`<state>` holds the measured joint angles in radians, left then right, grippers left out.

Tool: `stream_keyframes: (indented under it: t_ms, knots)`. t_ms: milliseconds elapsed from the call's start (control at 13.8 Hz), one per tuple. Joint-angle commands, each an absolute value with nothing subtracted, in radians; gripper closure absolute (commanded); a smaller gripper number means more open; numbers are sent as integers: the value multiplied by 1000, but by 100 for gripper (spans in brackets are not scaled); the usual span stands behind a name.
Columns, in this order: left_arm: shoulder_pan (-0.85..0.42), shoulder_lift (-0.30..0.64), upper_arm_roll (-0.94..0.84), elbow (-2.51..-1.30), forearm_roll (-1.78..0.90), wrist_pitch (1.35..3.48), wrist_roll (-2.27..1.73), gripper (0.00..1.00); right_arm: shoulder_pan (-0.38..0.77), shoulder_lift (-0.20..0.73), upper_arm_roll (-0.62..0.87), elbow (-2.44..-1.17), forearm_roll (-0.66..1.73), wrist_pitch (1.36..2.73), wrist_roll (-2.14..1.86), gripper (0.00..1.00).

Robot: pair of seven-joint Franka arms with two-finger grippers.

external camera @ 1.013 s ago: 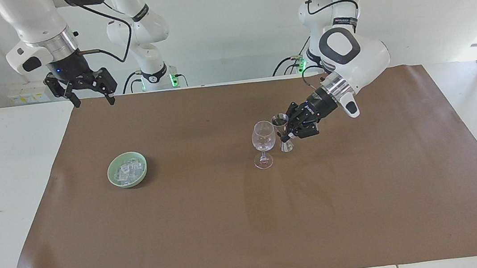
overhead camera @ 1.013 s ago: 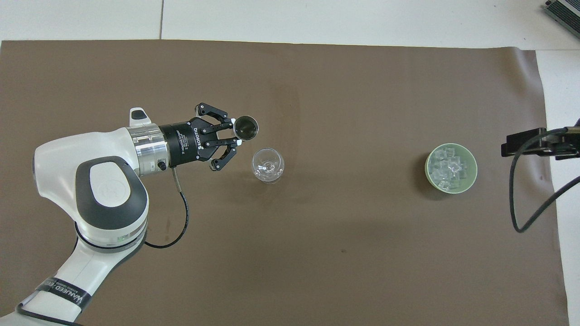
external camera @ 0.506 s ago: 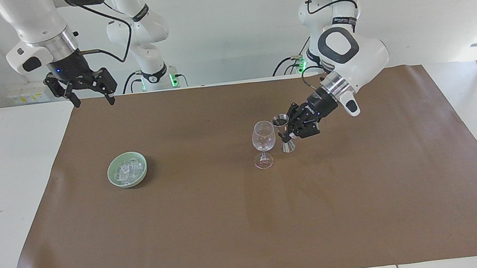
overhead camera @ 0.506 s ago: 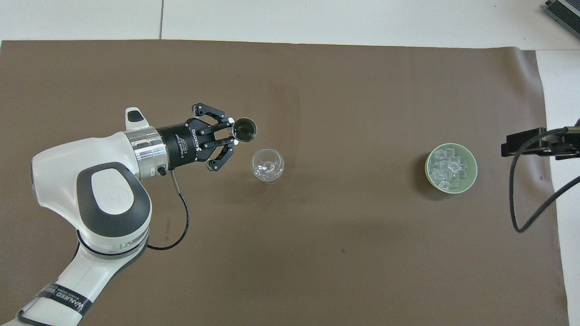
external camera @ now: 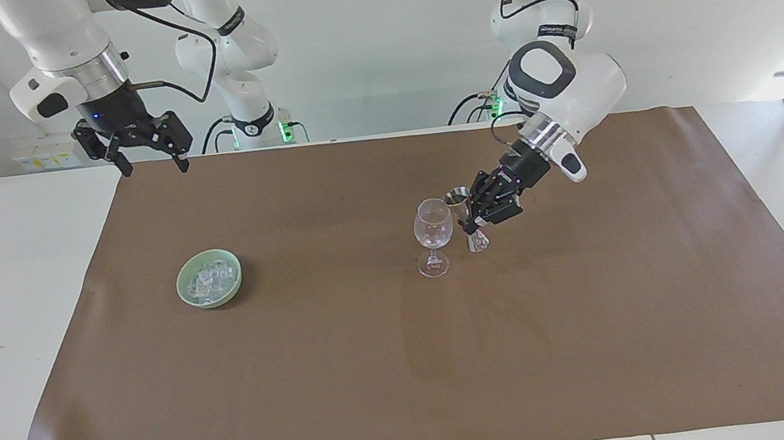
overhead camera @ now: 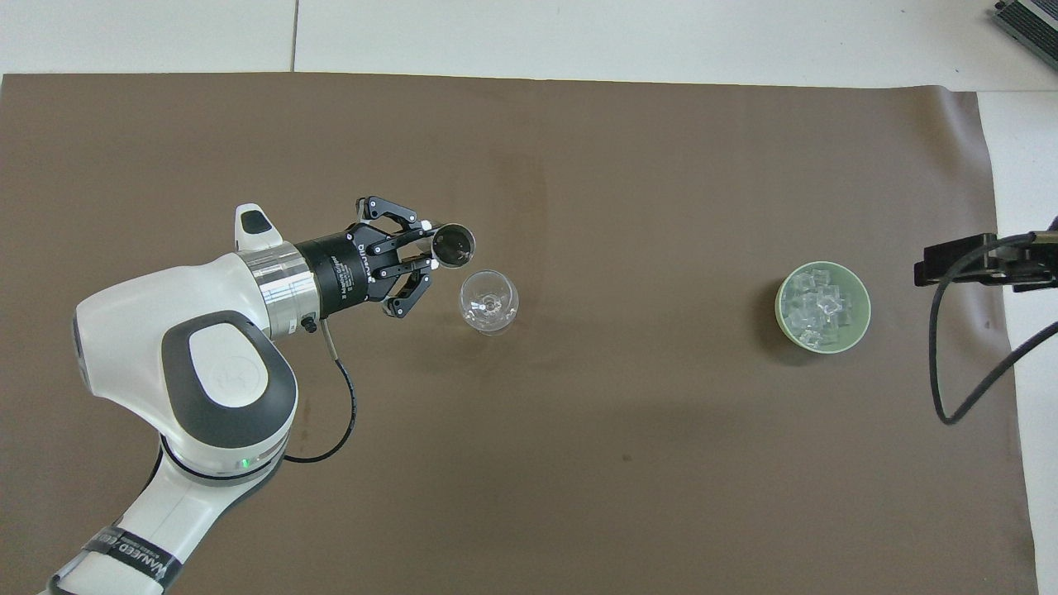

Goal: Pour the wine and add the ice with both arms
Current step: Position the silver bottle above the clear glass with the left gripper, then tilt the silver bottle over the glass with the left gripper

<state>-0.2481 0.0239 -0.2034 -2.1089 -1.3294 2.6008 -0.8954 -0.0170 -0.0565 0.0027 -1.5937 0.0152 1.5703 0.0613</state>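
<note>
Left tool (external camera: 475, 223) clamped on the narrow waist of a metal jigger (external camera: 466, 220), fingertips pinched against it, outer links splayed to the sides. Jigger lifted clear of the brown mat (external camera: 409, 366), long axis near upright but leaning, open mouth tipped toward the wine glass (external camera: 433, 236). Glass upright on its stem just beside the tool's tip, toward the right arm's end of the table (external camera: 12, 322); touching or apart, cannot tell. From above, jigger's dark round mouth (overhead camera: 453, 245) right at the left tool's (overhead camera: 427, 250) fingertips, glass (overhead camera: 489, 302) close by.

White lettering on the tool's black body, "ROBOTIQ" just legible in the overhead view; writing on a band low on the left arm, too small to read.

Right tool (external camera: 151, 162) spread wide, holding nothing, waiting high over the mat's edge at the right arm's end. Below it, well apart, pale green bowl (external camera: 209, 278) with the ice (external camera: 210, 279) heaped inside as clear cubes; same bowl (overhead camera: 822, 307) and ice (overhead camera: 817, 311) beside the right tool's dark body in the overhead view.
</note>
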Motion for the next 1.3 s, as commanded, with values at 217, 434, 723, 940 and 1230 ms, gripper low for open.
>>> stream_keyframes:
  t_ms: [217,434,723,940,1230]
  knots:
    - [-302,-15,-189,-2152,-1333,2692,-836,100,-18,-77,-2,-1615,34,1571,37,0]
    - [-328,-17,-189,-2167,-1333,2743,-799,100,-18,-77,-2,-1614,34,1571,37,0]
    - [-341,-21,-189,-2169,-1331,2773,-773,100,-18,-77,-2,-1614,34,1571,37,0]
    - [-356,-28,-189,-2186,-1331,2806,-718,100,-18,-77,-2,-1614,34,1571,37,0]
    - [-357,-31,-189,-2189,-1331,2818,-651,100,-18,-77,-2,-1614,34,1571,37,0]
